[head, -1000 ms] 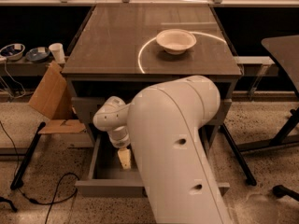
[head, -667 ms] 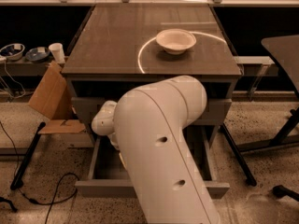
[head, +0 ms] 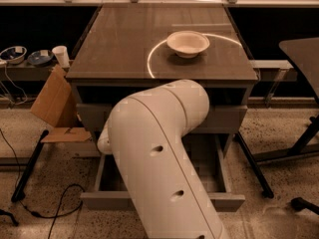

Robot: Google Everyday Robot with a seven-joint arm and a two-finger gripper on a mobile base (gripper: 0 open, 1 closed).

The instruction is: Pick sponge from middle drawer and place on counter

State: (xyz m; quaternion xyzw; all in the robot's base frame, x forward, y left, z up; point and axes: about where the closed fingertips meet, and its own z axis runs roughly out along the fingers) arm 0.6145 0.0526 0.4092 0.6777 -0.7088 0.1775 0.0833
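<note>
Swinging across since a second ago, the arm [head: 159,158] now blocks most of the open middle drawer [head: 227,202] — only its rounded wrist joint [head: 103,142] shows at the drawer's left edge. Behind it the gripper and the sponge are hidden — the claw is open, but I cannot tell where the sponge lies. A white bowl [head: 188,43] sits right of the counter's [head: 119,44] middle.

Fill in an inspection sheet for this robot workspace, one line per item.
Surface: counter holds one white bowl and shows a curved light reflection.
Job's things: middle drawer open; sponge not seen.
Clutter: cardboard pieces left of the cabinet; paper cup on the side shelf.
Grippers: gripper hidden behind the robot arm over the drawer.
Cables: black cable on the floor, lower left.
Surroundings: dark side table at right; speckled floor.
</note>
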